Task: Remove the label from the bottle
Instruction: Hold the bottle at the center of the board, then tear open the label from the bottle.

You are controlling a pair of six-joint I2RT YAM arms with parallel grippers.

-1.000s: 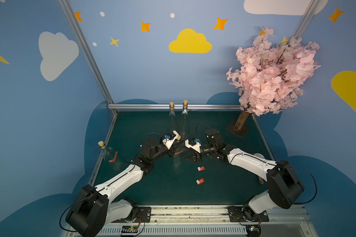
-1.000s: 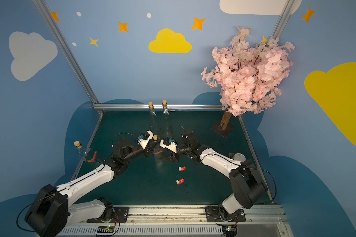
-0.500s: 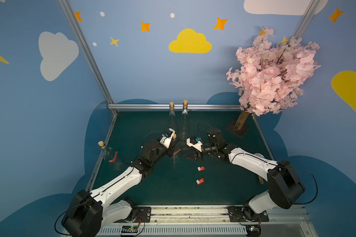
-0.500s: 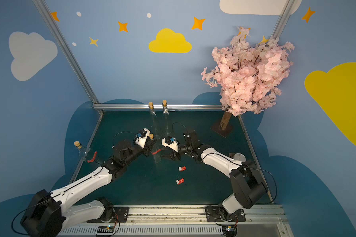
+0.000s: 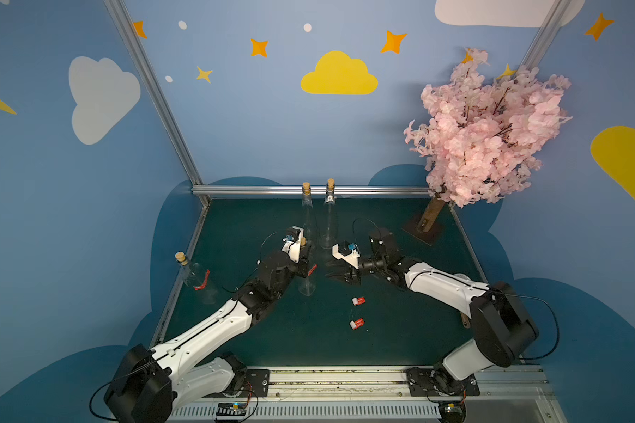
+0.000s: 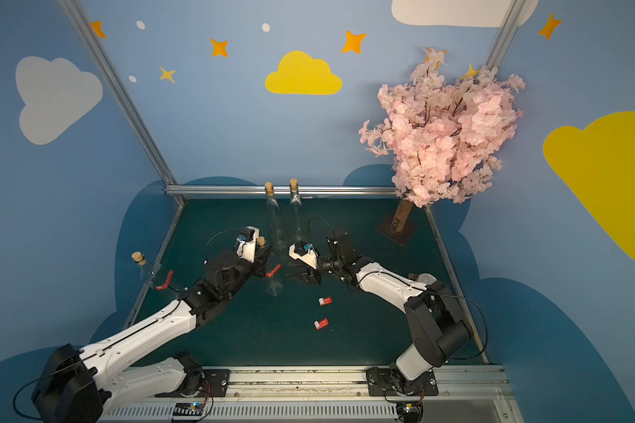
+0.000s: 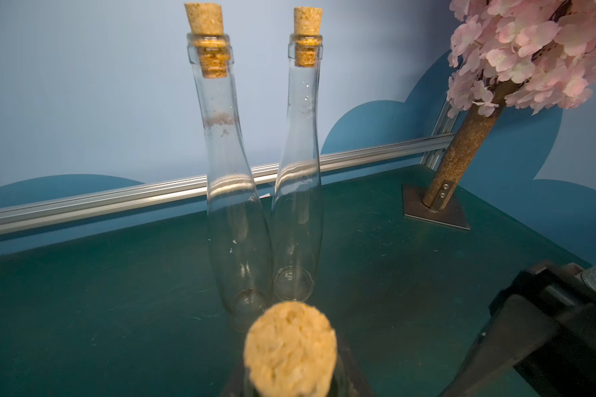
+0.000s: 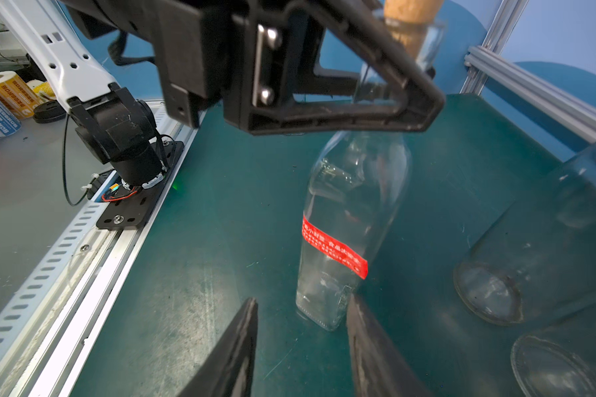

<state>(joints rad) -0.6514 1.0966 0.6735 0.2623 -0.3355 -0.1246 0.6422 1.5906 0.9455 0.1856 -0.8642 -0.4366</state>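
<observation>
Clamping the bottle [image 8: 344,192] neck: left gripper [image 5: 306,257].
Right gripper [image 8: 302,301] half-open, empty, just beside the red label [image 8: 334,252].

We see blue walls [image 5: 253,128] painted with a yellow cloud [image 5: 339,75], a white cloud [image 5: 101,97] and orange stars [image 5: 259,47], framed by slanting aluminium posts [image 5: 154,95] and a back rail [image 5: 374,190]. Below lies a dark green table top [image 5: 308,348]. A pink blossom tree [image 5: 484,132] stands on a metal foot [image 5: 424,229] in its far right corner.
</observation>
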